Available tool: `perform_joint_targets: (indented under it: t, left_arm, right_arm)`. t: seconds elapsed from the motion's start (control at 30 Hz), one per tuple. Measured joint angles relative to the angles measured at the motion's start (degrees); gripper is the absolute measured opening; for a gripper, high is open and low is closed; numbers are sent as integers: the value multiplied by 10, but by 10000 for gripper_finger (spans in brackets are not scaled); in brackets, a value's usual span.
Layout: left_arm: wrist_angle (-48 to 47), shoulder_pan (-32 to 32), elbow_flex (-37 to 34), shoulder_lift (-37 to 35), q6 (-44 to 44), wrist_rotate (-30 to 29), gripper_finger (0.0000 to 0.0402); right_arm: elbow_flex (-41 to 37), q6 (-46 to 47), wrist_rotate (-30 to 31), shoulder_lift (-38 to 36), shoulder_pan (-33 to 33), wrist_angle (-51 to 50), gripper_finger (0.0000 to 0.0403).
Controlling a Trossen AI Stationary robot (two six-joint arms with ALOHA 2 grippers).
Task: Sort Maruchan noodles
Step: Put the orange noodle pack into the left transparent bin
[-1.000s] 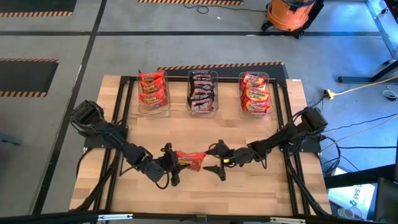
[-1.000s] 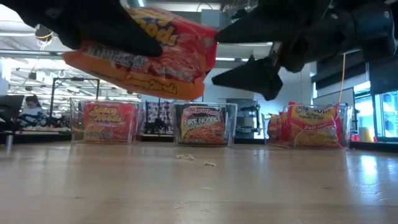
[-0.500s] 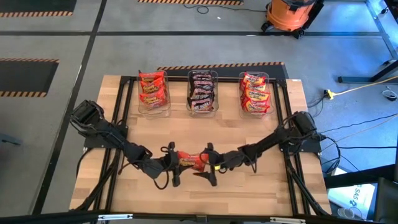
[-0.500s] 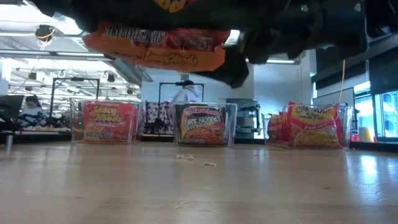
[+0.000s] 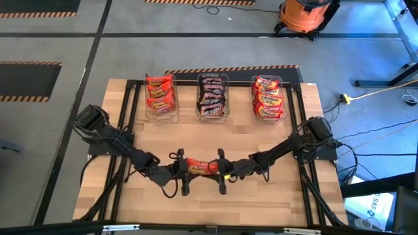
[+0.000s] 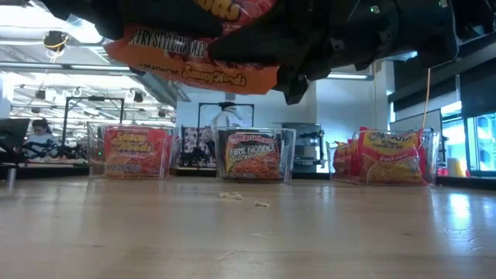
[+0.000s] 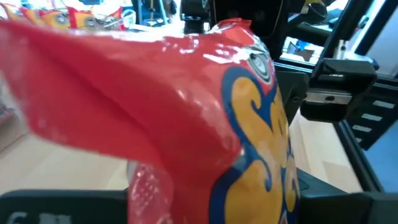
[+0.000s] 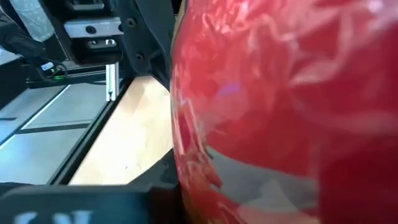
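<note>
One red packet (image 5: 199, 166) of Maruchan noodles hangs in the air above the near middle of the wooden tabletop (image 5: 274, 196), well clear of the boards, as the low view shows by the open gap beneath it. Its long axis runs across the tabletop from the left arm's side to the right arm's side, one short end toward each arm, and in the low view it sits a little tilted, with its printed face turned partly toward the near edge. The left hand (image 5: 181, 171) is clamped on the packet's left end, its dark fingers pressed onto the plastic. The right hand (image 5: 221, 172) meets the packet's right end, and its fingers appear closed on that end too, so both hands grip the same packet from opposite sides. In both wrist views the crinkly red wrapper fills most of the picture, with a yellow and blue mark on it in the left one. Along the far side of the tabletop stand three clear bins in a row, well apart from the hands: the left bin (image 5: 160, 96) holds red packets, the middle bin (image 5: 213, 96) dark packets, and the right bin (image 5: 268, 98) orange-red and yellow packets.
</note>
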Motion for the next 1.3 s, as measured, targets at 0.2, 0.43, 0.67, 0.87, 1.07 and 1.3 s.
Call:
perform_joint_targets:
  t: [0.2,0.43,0.67,0.87,1.07,1.3]
  left_arm:
    - [-13,7,1,-29,-7,52,176]
    - [-91,3,2,-118,-20,104,246]
    - [-136,36,4,-196,-9,143,262]
    - [-287,109,61,-165,-52,273,258]
    - [-418,138,189,-85,-19,365,257]
    - [-597,161,317,13,-4,402,257]
  right_arm:
    - [0,-8,3,-1,0,-13,124]
    - [0,-8,1,0,0,-57,101]
    - [-1,-5,3,1,0,-85,106]
    - [-1,-4,3,1,0,-92,103]
    - [-1,-4,4,1,0,-106,106]
    - [-1,7,14,1,0,-111,105]
